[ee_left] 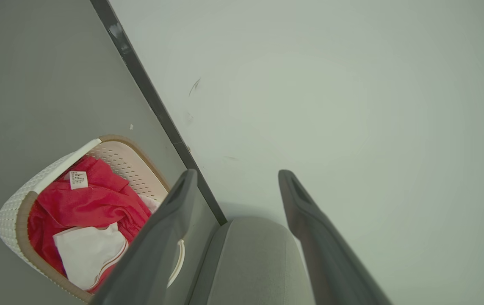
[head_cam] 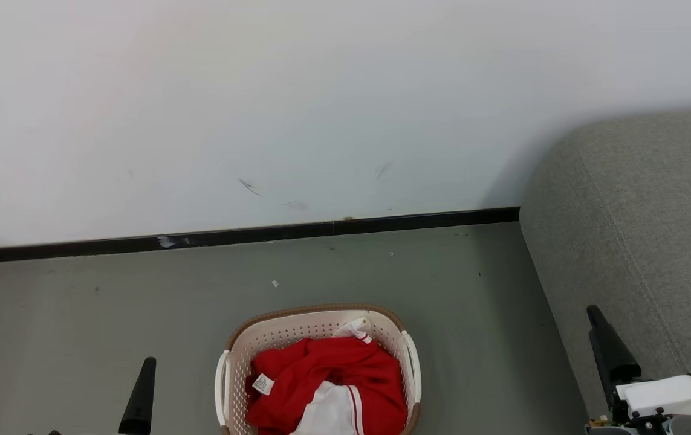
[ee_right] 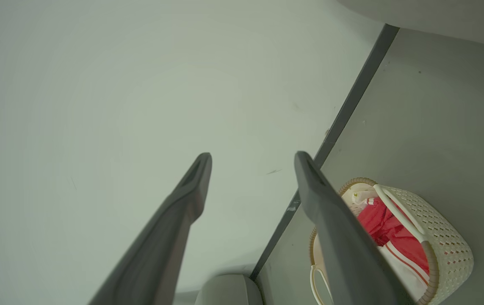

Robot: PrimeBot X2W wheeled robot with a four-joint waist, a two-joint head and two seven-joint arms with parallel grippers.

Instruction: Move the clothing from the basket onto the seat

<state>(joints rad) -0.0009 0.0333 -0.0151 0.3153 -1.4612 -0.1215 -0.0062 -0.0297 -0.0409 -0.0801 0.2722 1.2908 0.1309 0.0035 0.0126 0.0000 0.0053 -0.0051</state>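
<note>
The red clothing (head_cam: 327, 380) lies heaped in the laundry basket (head_cam: 297, 329) on the floor (head_cam: 109, 314), at the bottom centre of the head view. The grey sofa (head_cam: 641, 229) stands at the right edge. The left end effector (ee_left: 237, 178) and right end effector (ee_right: 252, 159) flank the basket, both wide and empty, likely poised to reach in.

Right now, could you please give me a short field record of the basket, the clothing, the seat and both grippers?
basket: upright on the floor, left of the seat
clothing: red and white, piled inside the basket
seat: grey, at the right of the head view
left gripper: open, holding nothing
right gripper: open, holding nothing
task: not yet begun
</note>
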